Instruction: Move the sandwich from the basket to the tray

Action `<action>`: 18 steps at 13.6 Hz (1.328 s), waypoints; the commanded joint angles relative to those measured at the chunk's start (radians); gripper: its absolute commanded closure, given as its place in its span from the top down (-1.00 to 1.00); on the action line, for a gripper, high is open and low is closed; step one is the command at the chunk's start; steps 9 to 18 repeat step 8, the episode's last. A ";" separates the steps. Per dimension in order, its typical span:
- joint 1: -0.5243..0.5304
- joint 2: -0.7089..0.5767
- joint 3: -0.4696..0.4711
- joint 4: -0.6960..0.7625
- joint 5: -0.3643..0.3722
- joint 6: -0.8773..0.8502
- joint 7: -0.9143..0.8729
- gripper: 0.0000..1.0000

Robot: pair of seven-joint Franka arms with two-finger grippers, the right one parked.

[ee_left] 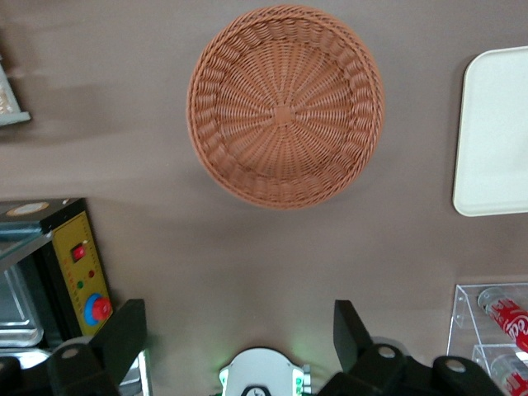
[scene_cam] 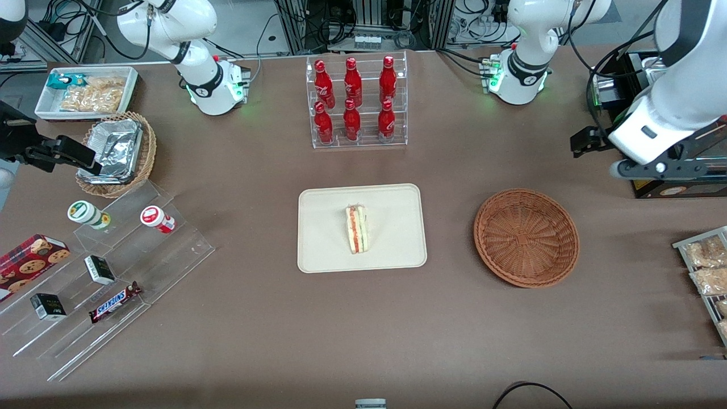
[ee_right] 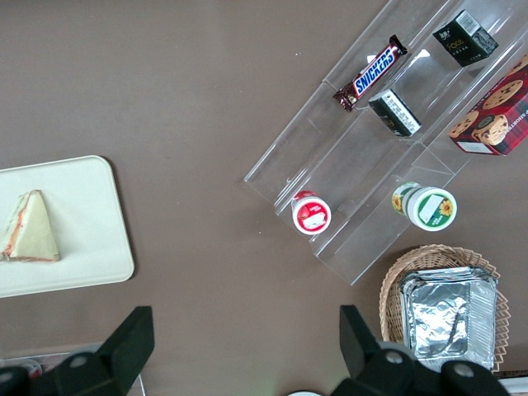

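The sandwich (scene_cam: 356, 229) lies on its side near the middle of the cream tray (scene_cam: 318, 250), filling edge up; the right wrist view shows the sandwich (ee_right: 31, 227) on the tray (ee_right: 91, 239) too. The reddish-brown basket (scene_cam: 526, 237) sits empty beside the tray, toward the working arm's end. My gripper (scene_cam: 586, 142) hangs high above the table, farther from the front camera than the basket. In the left wrist view the gripper (ee_left: 239, 330) is open, nothing between its fingers (ee_left: 128, 334), with the basket (ee_left: 285, 107) and a tray corner (ee_left: 495, 132) below.
A rack of red bottles (scene_cam: 356, 102) stands farther back than the tray. A black box with a yellow panel (ee_left: 78, 276) sits near my arm. Snack packets (scene_cam: 707, 267) lie at the working arm's end. Acrylic steps with snacks (scene_cam: 102, 272) and a foil-container basket (scene_cam: 116, 150) occupy the parked arm's end.
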 commanded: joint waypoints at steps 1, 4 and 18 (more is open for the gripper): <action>0.011 -0.022 0.005 0.056 0.007 -0.071 0.034 1.00; 0.011 -0.022 0.015 0.060 -0.001 -0.045 0.032 1.00; 0.011 -0.019 0.016 0.059 -0.030 0.014 0.020 1.00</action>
